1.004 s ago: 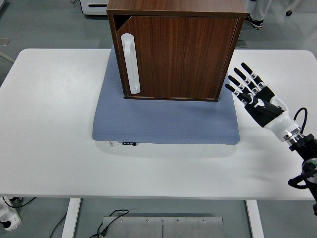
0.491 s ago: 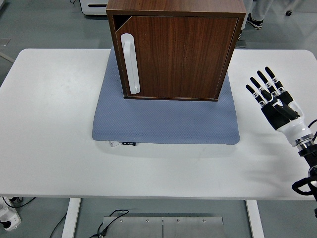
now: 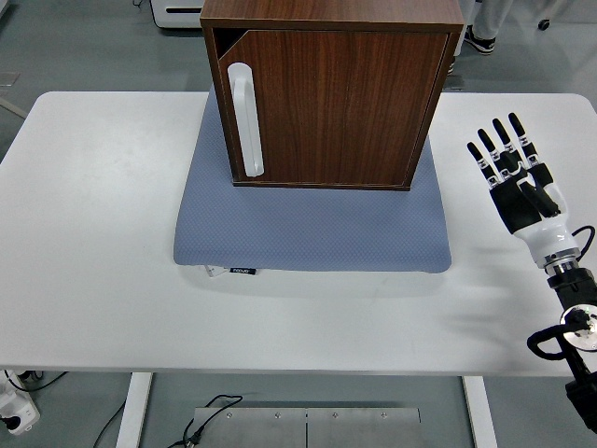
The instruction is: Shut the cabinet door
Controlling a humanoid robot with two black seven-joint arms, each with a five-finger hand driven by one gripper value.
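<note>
A dark wooden cabinet (image 3: 331, 93) stands on a blue-grey mat (image 3: 308, 229) at the back middle of the white table (image 3: 93, 243). Its door (image 3: 326, 107) carries a white vertical handle (image 3: 244, 119) at its left edge. The door lies almost flush with the front, with a thin dark gap showing at the upper left corner. My right hand (image 3: 511, 168) hovers over the table to the right of the cabinet, clear of it, fingers spread and pointing away from me, holding nothing. My left arm does not show.
The mat reaches beyond the cabinet toward the table's near side. A person's shoe (image 3: 480, 39) shows on the floor at the top right. A white device (image 3: 182, 13) stands on the floor behind the table. Cables lie on the floor below the near edge.
My right hand has drawn back to the right, away from the cabinet's right side, and turned more upright. The cabinet and its door have stayed as they were.
</note>
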